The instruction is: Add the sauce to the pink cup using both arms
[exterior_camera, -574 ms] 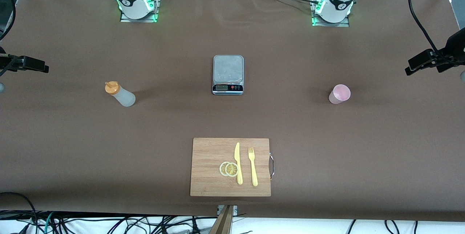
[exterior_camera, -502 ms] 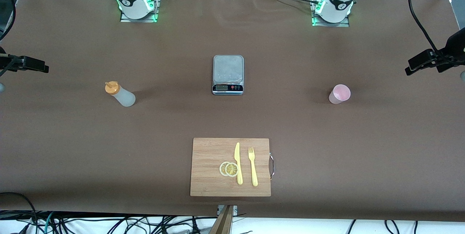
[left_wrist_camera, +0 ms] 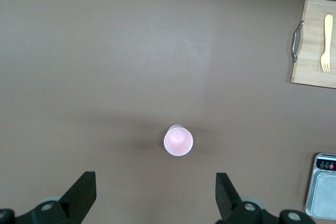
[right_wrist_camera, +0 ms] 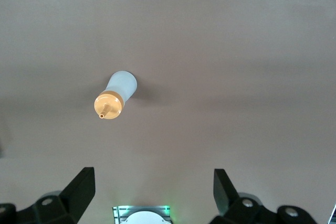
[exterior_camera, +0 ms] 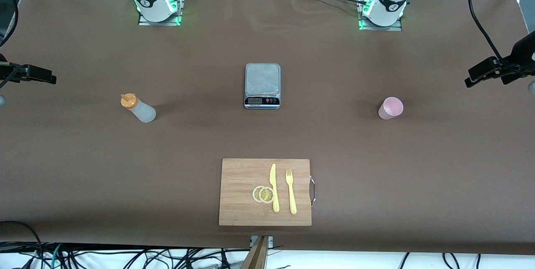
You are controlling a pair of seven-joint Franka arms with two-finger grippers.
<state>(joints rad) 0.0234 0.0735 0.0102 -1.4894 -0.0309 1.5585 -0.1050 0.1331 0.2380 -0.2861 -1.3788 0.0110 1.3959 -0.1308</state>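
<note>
I am hanging my left gripper [left_wrist_camera: 152, 195] high over the pink cup [exterior_camera: 391, 107], fingers spread wide and holding nothing. My right gripper [right_wrist_camera: 149, 192] is hovering just as high over the sauce bottle [exterior_camera: 138, 108], its fingers also spread and empty.

Nothing of the task is showing as done. The cup is standing upright and looking empty toward my left arm's end of the table. The bottle is standing capped toward my right arm's end, well apart from the cup, with the kitchen scale [exterior_camera: 262, 85] between them. Nearer the front camera, a cutting board [exterior_camera: 238, 202] is carrying a yellow knife [exterior_camera: 273, 187], a fork [exterior_camera: 290, 191] and lemon slices [exterior_camera: 263, 194].

I am judging everything as remaining: descending, gripping bottle and cup, bringing them together, and squeezing.
</note>
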